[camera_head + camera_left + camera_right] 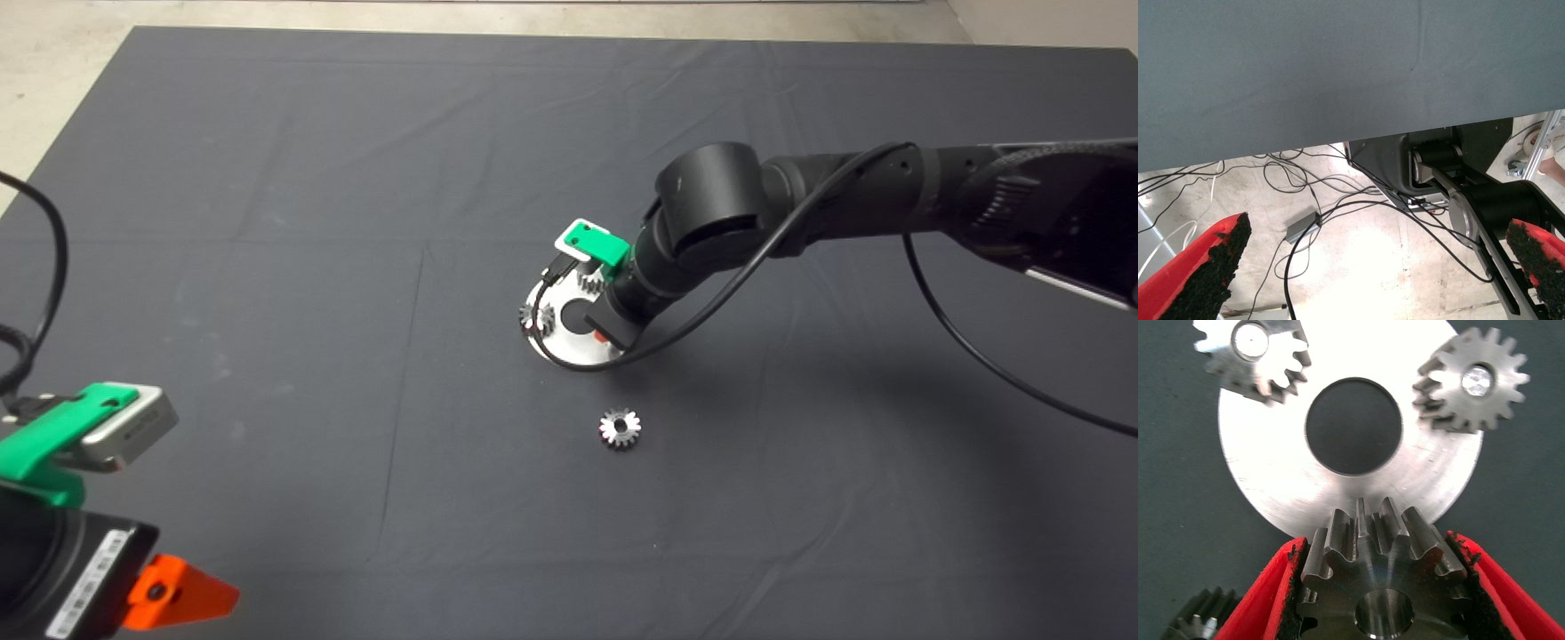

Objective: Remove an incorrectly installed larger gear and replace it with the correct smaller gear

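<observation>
My right gripper is shut on the larger gear, a steel spur gear with a centre hole, held between both red fingers at the rim of a round steel plate. I cannot tell whether that gear rests on the plate or is lifted off it. In the head view the right wrist covers this spot on the plate. The smaller gear, with a dark bore, lies loose on the mat just in front of the plate; it also shows in the right wrist view.
Two small steel gears sit on pins at the plate's far rim, around its big centre hole. My left gripper is parked at the lower left, open and empty. Its wrist view shows the mat's edge and floor cables.
</observation>
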Robot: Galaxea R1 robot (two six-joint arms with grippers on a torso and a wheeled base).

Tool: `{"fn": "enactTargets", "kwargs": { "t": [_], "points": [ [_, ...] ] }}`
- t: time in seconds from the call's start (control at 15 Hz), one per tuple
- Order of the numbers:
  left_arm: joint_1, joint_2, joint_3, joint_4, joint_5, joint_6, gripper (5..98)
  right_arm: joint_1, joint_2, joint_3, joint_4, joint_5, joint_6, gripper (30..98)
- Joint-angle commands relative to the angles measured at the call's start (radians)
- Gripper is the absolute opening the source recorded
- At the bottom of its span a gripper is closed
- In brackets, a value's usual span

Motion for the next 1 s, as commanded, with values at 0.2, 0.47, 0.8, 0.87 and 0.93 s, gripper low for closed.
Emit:
{"fn": "enactTargets", "kwargs": {
  "t": [0.2,0.47,0.8,0.87,0.93],
  "points": [
    [-0.008,-0.002,0.016,-0.017,0.006,-0.007,98.2,0.029,-0.193,0.122,0.019,-0.001,0.012,50.5],
    [-0.008,-0.003,0.017,-0.017,0.008,-0.007,98.2,-0.015,-0.260,0.119,0.013,-0.001,0.011,50.4],
    [-0.008,-0.003,0.017,-0.017,0.014,-0.008,98.2,-0.075,-0.262,0.085,-0.039,0.000,0.012,50.6],
    [-0.008,-0.005,0.017,-0.017,0.013,-0.007,98.2,-0.075,-0.263,0.087,-0.045,0.000,0.013,50.5],
    [-0.008,-0.004,0.017,-0.017,0.013,-0.007,98.2,-0.074,-0.263,0.088,-0.047,0.000,0.017,50.8]
  ]
}}
